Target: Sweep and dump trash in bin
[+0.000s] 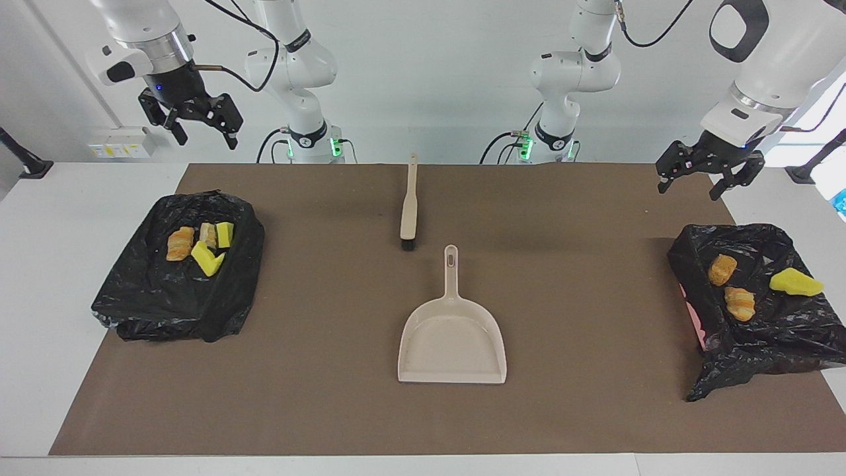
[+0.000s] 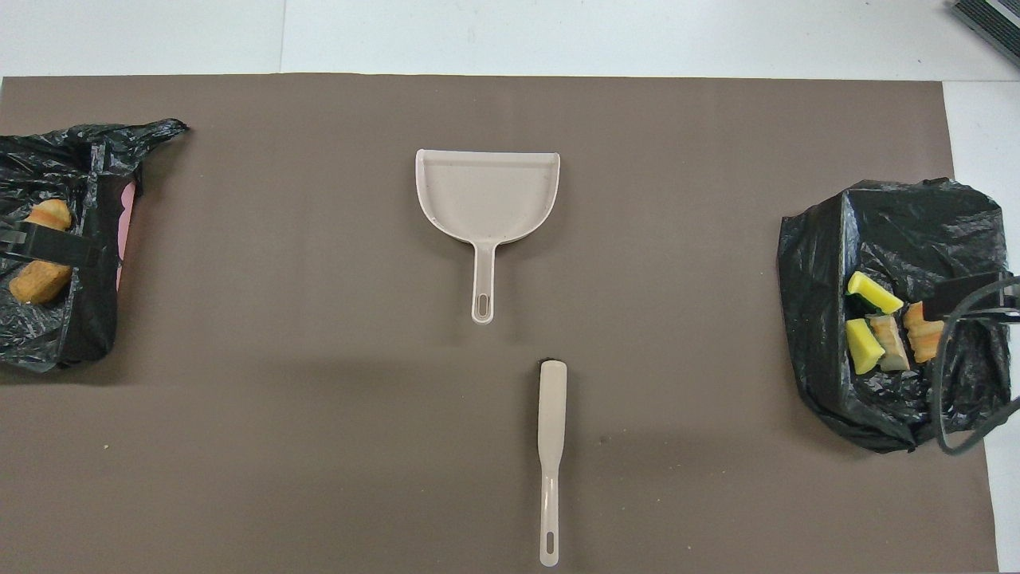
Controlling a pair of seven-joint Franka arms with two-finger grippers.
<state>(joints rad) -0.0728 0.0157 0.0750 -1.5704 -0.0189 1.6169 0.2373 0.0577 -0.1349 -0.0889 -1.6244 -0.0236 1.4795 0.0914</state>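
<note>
Two black-bagged bins hold the trash. The bin (image 1: 165,297) (image 2: 821,319) at the right arm's end has several pieces (image 1: 207,259) (image 2: 874,293), yellow sponge and tan lumps. The bin (image 1: 760,337) (image 2: 88,311) at the left arm's end has two tan lumps (image 1: 722,269) (image 2: 33,281) and a yellow sponge (image 1: 795,283). My right gripper (image 1: 207,141) hangs open and empty high over the first bin. My left gripper (image 1: 689,190) hangs open and empty over the second one. In the overhead view only one dark finger of each shows.
A beige dustpan (image 1: 452,340) (image 2: 486,195) lies mid-mat, handle toward the robots. A beige brush (image 1: 409,205) (image 2: 551,446) with black bristles lies nearer the robots, bristles toward the pan. A brown mat (image 1: 595,264) covers the table.
</note>
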